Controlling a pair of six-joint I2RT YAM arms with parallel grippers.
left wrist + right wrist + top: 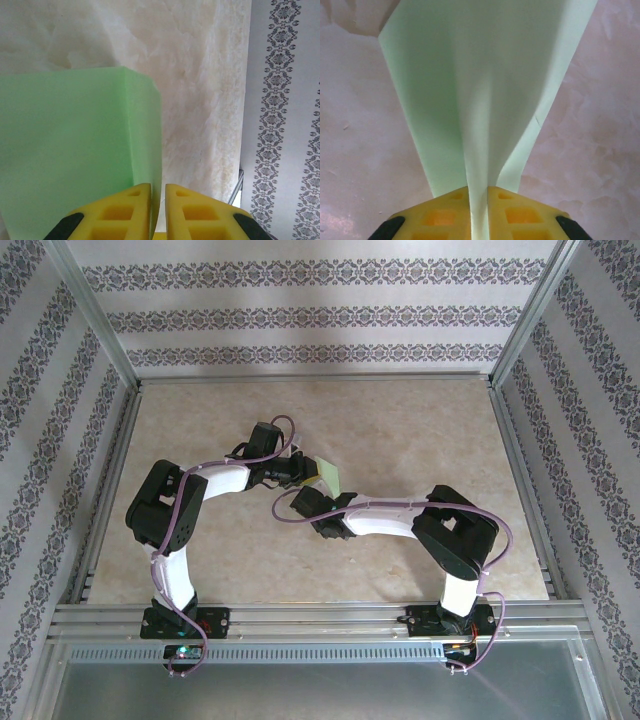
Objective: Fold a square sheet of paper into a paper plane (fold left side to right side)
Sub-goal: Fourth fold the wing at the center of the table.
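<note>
The square sheet of paper (329, 477) is light green and held up above the middle of the table, between the two arms. In the left wrist view the paper (65, 150) bends along an upright crease. Its right flap runs down between the yellow fingers of my left gripper (158, 186), which is shut on it. In the right wrist view the paper (480, 75) fans upward from a pinched fold. My right gripper (478, 190) is shut on that fold. From above, the left gripper (303, 471) sits just behind the right gripper (312, 503). A paper plane is out of view.
The beige marbled table (420, 430) is bounded by aluminium rails (310, 380) and patterned walls (300, 315). One wall shows at the right of the left wrist view (285, 100). Both arm bases stand on the near rail (320, 620).
</note>
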